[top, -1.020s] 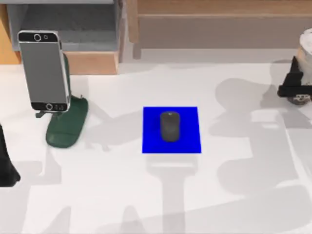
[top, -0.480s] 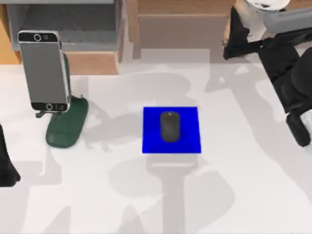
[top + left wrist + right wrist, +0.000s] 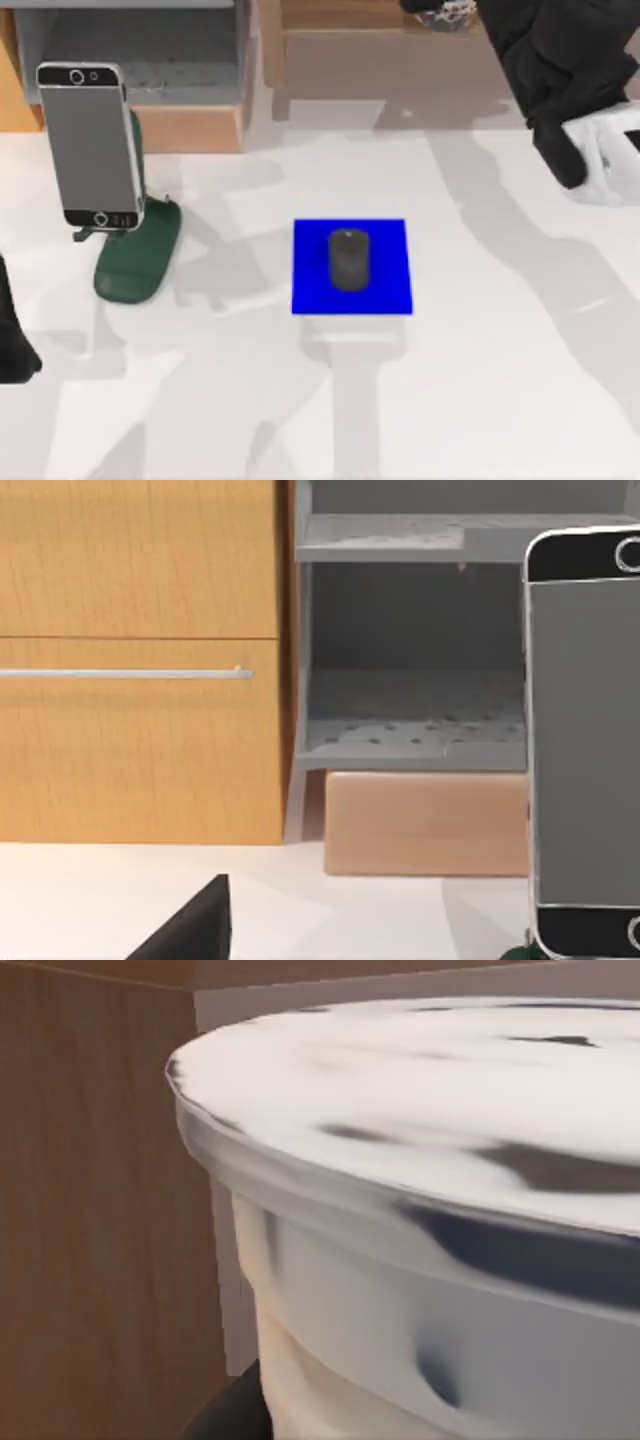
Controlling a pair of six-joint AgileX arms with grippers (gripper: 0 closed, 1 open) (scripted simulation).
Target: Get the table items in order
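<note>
One smartphone (image 3: 88,145), one mouse (image 3: 348,259), one cup (image 3: 420,1240) near right pincer.

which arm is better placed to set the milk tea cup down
Right. The milk tea cup sits right against its wrist camera, and the right arm reaches over the back shelf. The left arm is parked at the table's left edge.

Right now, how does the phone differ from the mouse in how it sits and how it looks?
The phone stands propped upright on the green stand at the table's left; the mouse lies flat on the blue mat near the middle. The phone is a slim rectangle with a grey screen; the mouse is a dark rounded oval. The phone looks larger. Neither is held by an arm.
</note>
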